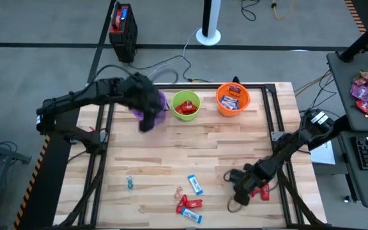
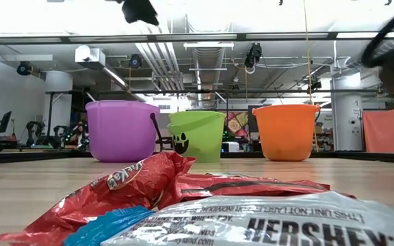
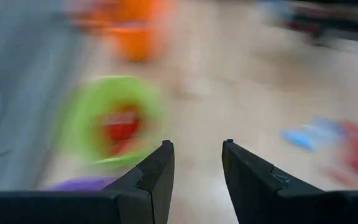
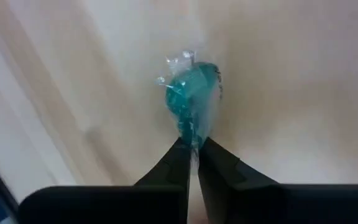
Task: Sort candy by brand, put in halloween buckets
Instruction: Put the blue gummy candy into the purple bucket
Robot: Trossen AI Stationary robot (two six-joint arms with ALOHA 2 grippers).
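Note:
Three buckets stand along the table's far side: the purple bucket is mostly under my left arm, the green bucket holds red candy, and the orange bucket holds blue-and-white bars. My left gripper is open, above the table next to the purple bucket. My right gripper, near the table's near right, is shut on a teal twisted candy. Loose candy lies on the near side: a teal piece, two blue-and-white bars and red wrappers. My right gripper pinches the teal candy by one twisted wrapper end, only at the fingertips. The body of the candy sticks out beyond the fingers, over the wood. Whether it rests on the table I cannot tell.
A red wrapper lies beside my right gripper. Red wrappers and a Hershey's bar fill the foreground of the low view. The middle of the table is bare wood. A side desk with red-pink bags stands to the right.

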